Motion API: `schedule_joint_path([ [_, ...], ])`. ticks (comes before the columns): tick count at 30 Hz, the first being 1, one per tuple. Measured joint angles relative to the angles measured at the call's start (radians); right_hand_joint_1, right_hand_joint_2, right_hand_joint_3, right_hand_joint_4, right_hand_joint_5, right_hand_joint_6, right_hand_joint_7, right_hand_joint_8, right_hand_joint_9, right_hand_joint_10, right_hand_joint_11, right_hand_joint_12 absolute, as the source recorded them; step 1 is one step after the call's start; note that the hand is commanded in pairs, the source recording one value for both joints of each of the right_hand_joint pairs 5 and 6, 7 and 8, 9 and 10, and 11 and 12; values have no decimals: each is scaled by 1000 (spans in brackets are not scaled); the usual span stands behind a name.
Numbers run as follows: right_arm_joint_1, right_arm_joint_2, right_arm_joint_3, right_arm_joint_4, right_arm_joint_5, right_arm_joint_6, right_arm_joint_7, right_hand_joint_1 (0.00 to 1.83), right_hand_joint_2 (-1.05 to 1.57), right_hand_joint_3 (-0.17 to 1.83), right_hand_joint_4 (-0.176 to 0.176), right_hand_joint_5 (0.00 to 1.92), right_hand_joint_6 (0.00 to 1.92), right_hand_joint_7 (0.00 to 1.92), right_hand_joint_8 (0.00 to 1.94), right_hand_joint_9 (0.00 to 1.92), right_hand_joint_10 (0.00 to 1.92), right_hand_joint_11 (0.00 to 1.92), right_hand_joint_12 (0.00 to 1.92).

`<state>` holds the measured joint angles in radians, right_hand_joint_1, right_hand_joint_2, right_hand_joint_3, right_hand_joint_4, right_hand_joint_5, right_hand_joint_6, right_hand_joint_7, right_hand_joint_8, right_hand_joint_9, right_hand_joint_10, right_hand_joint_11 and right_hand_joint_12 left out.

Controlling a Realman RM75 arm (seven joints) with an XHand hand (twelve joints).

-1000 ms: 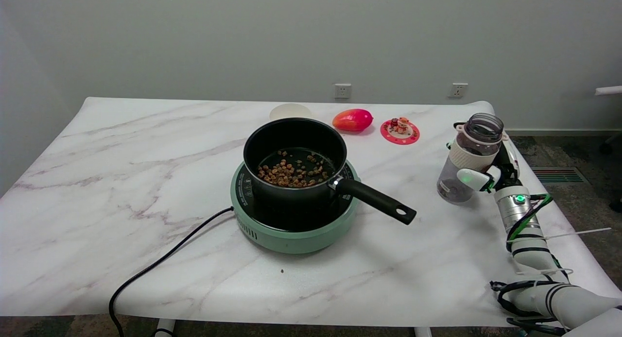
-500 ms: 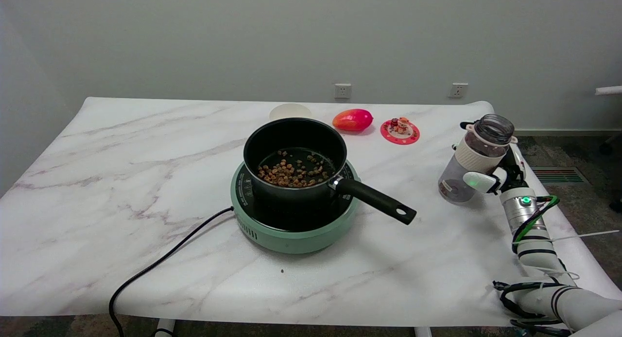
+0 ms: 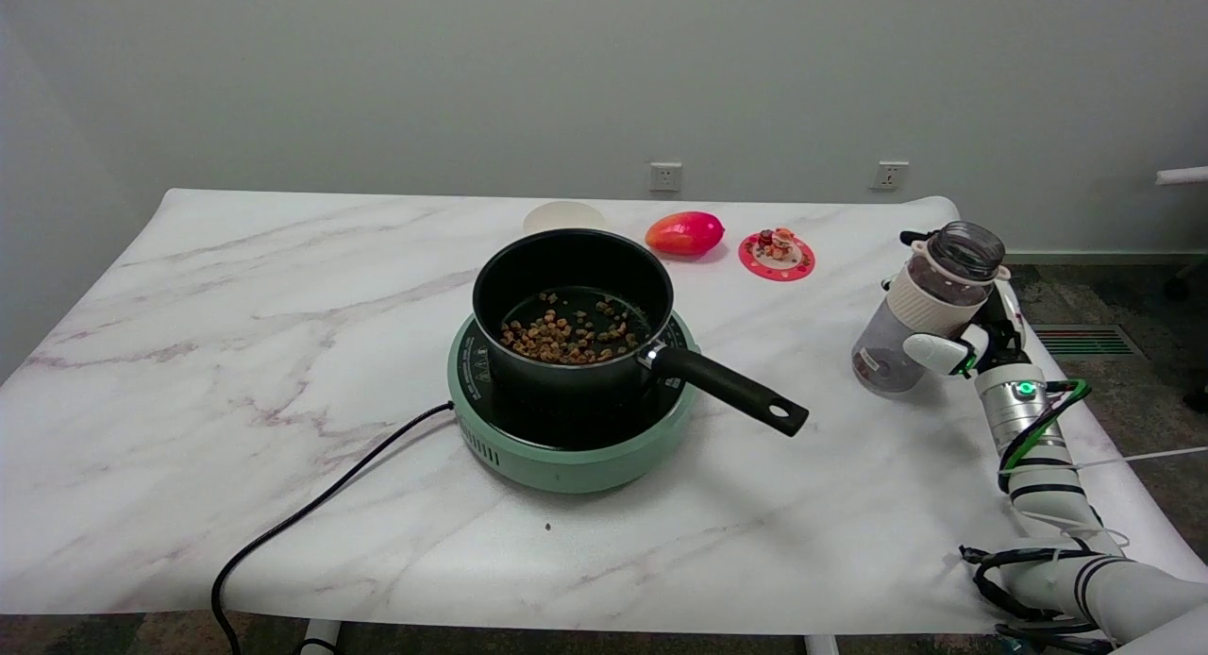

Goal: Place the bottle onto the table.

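Near the table's (image 3: 283, 287) right edge, tilted bottle (image 3: 920, 308) gripped within the right hand's (image 3: 972, 339) fingers (image 3: 930, 351).

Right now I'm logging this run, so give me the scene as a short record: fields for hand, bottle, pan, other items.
right hand: grips the bottle around its middle
bottle: lidless, tilted, near the table's right edge
saucepan: on the green hotplate, brown bits inside
far side: pink-red fruit, pink coaster
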<state>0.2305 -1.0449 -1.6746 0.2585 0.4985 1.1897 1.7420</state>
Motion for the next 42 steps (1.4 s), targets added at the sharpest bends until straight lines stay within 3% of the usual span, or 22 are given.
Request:
schedule_joint_path([
  [7,3,2,-1,3,-1,-5,0,1128,-780,1133,0,577,577,1172,1172,941,941,785,785],
  [13,9,3,-3,7,-5,-9,0,1138,-815,1017,0,419,419,779,779,708,708,772,772],
  [21,13,4,-5,16,-8,-20,-2,1142,-836,1014,0,411,411,549,549,657,657,753,753],
  [32,16,4,-6,23,-8,-37,-5,1165,-839,1020,0,383,383,392,392,637,637,739,739],
  [42,13,11,-2,22,-8,-48,-4,1151,-856,1019,0,385,385,367,367,629,629,740,740],
])
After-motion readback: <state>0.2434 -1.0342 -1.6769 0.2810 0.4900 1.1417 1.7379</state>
